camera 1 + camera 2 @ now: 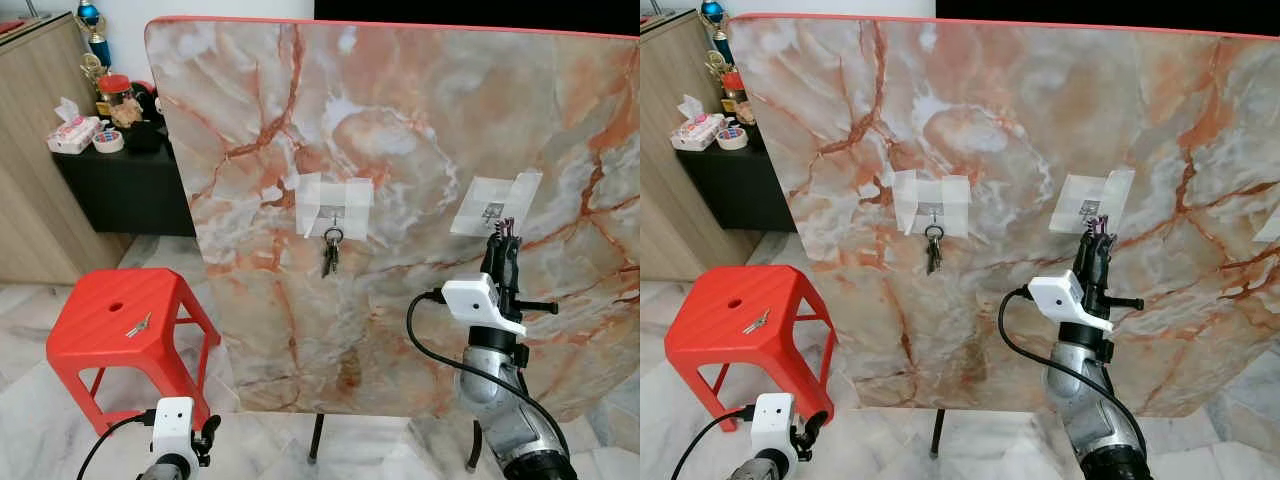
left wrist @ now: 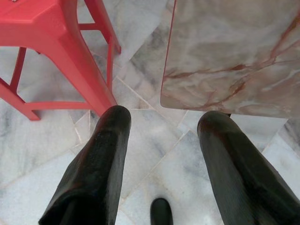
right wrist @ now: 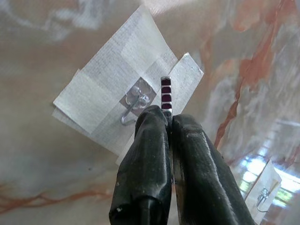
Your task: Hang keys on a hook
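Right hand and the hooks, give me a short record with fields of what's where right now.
right hand: raised at the marble board, shut on a key tag
right hook: taped on, empty, beside the tag
left hook: keys hanging
red stool: two keys on its seat
left hand: low over the floor, open

Place: a home living area.
Floor: pale marble tiles (image 1: 40,400).
Beside the upright marble-patterned board (image 1: 400,130): a red plastic stool (image 1: 125,325).
Behind the stool: black sideboard (image 1: 125,185) bearing jars, trophies, tissues.
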You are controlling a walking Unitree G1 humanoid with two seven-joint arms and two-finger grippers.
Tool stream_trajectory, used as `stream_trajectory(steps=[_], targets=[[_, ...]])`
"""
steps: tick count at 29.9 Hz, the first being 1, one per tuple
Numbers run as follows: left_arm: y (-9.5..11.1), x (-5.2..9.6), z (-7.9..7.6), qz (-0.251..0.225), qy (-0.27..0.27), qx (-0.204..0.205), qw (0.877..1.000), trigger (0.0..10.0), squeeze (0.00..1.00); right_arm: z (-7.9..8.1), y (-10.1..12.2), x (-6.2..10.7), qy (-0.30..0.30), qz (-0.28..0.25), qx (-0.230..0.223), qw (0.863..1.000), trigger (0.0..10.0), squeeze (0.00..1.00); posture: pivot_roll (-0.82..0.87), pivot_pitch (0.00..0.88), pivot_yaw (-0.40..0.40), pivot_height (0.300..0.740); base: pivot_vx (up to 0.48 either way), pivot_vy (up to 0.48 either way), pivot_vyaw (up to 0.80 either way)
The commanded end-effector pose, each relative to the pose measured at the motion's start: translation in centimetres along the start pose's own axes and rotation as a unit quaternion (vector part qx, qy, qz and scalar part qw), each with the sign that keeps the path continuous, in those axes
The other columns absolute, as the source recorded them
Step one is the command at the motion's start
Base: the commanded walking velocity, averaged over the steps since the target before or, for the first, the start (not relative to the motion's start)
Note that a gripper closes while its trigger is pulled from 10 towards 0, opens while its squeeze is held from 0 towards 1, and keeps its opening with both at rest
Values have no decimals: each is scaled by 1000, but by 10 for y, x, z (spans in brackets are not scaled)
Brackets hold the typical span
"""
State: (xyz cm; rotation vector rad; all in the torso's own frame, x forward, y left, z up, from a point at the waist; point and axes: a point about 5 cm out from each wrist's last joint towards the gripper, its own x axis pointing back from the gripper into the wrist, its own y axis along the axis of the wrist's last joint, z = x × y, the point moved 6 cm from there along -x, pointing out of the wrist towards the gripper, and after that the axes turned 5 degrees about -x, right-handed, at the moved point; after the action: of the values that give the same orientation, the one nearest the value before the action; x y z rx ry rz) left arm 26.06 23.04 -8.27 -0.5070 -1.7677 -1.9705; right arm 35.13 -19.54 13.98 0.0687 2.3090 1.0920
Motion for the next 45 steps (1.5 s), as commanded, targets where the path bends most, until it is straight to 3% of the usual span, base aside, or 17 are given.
stream_trajectory(steps=[1, 15, 24, 45], targets=[[-1, 0, 0, 0, 1, 8, 1000, 10000, 0, 0, -1, -5, 1, 2, 1, 1000, 10000, 0, 68, 0, -56, 740, 0, 0, 0], [-4, 1, 1, 6, 2, 9, 1000, 10000, 0, 3, -2, -10, 1, 8, -4, 1000, 10000, 0, 68, 0, -55, 740, 0, 0, 0], [-5, 2, 2, 10, 3, 10, 1000, 10000, 0, 13, 3, -12, 20, 3, -10, 1000, 10000, 0, 72, 0, -57, 740, 0, 0, 0], [-2, 0, 1, 5, 3, 11, 1000, 10000, 0, 15, -6, -12, 23, 21, 17, 999, 10000, 0, 70, 0, -58, 740, 0, 0, 0]])
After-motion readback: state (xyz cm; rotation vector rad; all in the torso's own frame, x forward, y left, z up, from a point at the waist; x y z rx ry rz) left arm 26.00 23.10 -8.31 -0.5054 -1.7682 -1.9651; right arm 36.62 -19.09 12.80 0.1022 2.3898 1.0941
